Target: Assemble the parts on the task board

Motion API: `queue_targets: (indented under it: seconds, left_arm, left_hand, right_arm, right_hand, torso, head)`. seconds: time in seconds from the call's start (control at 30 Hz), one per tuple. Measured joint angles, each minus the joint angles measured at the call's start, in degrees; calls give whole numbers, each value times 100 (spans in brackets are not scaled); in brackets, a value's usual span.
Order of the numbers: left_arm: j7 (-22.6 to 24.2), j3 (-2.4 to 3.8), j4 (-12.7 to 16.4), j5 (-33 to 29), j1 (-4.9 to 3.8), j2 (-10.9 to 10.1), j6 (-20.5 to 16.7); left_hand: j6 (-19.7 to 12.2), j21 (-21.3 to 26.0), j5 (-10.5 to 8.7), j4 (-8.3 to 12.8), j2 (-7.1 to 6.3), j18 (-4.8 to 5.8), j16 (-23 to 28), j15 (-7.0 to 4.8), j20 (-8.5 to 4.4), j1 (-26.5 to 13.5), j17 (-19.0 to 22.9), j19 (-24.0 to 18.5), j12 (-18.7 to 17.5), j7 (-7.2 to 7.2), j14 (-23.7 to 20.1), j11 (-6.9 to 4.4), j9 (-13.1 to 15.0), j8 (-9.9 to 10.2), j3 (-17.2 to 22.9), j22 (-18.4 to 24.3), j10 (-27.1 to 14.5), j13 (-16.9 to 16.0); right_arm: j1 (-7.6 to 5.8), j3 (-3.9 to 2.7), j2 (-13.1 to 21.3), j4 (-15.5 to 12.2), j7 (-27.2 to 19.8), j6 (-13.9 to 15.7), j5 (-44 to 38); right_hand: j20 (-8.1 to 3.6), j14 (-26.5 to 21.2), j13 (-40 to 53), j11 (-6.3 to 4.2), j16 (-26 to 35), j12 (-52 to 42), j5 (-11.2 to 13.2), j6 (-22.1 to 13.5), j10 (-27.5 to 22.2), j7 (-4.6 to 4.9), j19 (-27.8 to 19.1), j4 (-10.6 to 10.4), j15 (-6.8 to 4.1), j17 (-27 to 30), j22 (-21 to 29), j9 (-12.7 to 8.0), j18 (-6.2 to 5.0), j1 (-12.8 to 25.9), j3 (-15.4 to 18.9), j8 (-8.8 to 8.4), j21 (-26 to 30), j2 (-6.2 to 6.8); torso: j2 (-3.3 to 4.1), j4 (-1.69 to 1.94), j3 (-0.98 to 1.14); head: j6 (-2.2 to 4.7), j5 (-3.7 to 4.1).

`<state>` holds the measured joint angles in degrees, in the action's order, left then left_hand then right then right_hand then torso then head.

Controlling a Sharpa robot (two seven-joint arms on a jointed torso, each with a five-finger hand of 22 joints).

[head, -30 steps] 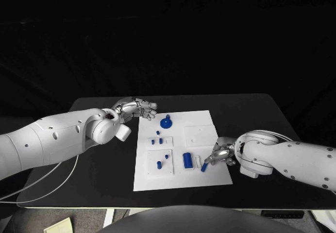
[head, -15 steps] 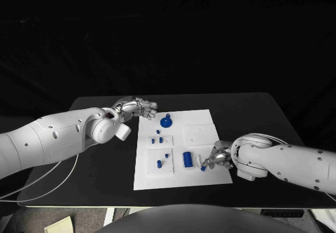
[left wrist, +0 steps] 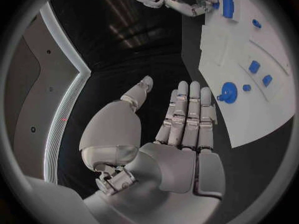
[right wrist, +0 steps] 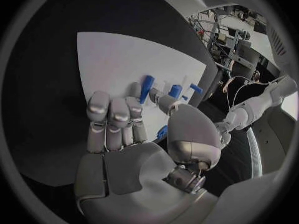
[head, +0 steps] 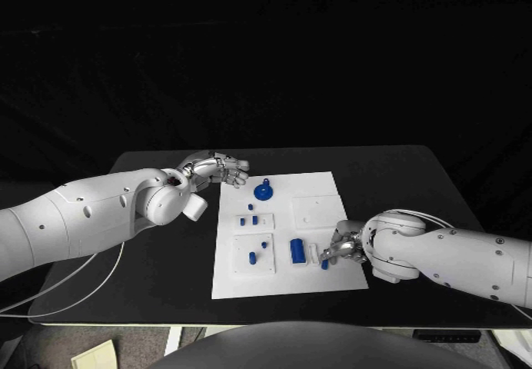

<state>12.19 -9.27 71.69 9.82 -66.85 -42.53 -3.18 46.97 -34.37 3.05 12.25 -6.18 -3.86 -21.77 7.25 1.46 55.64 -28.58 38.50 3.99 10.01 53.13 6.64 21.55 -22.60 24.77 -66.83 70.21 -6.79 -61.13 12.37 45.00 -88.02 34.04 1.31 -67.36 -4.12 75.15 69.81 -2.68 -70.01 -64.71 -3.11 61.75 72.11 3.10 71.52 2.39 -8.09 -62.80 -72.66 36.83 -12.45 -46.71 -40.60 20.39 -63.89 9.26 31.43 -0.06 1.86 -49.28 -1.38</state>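
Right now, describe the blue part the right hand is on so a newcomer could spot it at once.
Start at the white task board mid-table, then go to its edge on the robot's right, where the right hand rests. The slim blue peg is pinched at its fingertips. Unlike the fatter blue cylinder just inboard, it is thin and tilted.

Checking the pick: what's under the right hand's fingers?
A small blue part pinched at the right hand, over the task board. Its fingers hide the part's upper end.
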Motion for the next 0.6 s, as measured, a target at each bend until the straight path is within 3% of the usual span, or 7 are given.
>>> queue_targets:
  seconds: [0.23, 0.43, 0.6]
  left_arm:
    - [-6, 0, 3, 6, -1, -4, 4]
    - [-12, 0, 3, 13, -1, -13, 6]
    - [-16, 0, 3, 18, -1, -13, 8]
  left_hand:
    - [0, 0, 0, 0, 0, 25, 0, 0, 0, 0, 0, 0, 0, 0, 0, 0, 0, 0, 0, -6, 0, 0]
    - [0, 0, 0, 0, 0, -37, 0, 0, 0, 0, -6, 0, 0, 0, 0, 0, 0, 0, 0, -5, 0, 1]
    - [0, 0, 0, 0, 0, -37, 0, 0, 0, 0, -5, 0, 0, 0, 0, 0, 1, 0, 0, -5, 0, 5]
  right_arm:
    - [22, -7, -42, 4, -31, 14, -585]
    - [20, -5, -32, 3, -38, 20, -1084]
    - [23, 3, -26, -39, -39, 24, -1565]
  right_hand:
    - [1, 1, -8, 0, 0, 21, 0, 29, -1, -12, -1, 218, 1, 0, -13, 0, 0, -123, -218, 0, 0, -87]
    - [2, 1, -30, 0, 0, 69, 0, 27, -2, -10, -1, 462, 1, 1, -16, 0, -1, -286, -330, -33, -21, 61]
    - [3, 1, -53, -20, 0, 104, 0, 25, -23, -9, -1, 502, 2, 1, -17, -1, -2, -292, -321, -159, -21, 223]
  torso:
    - [-2, 1, 0]
    - [-3, 1, -1]
    - [-4, 0, -2]
  head:
    - [-9, -1]
    - [-13, -1]
    - [-16, -1]
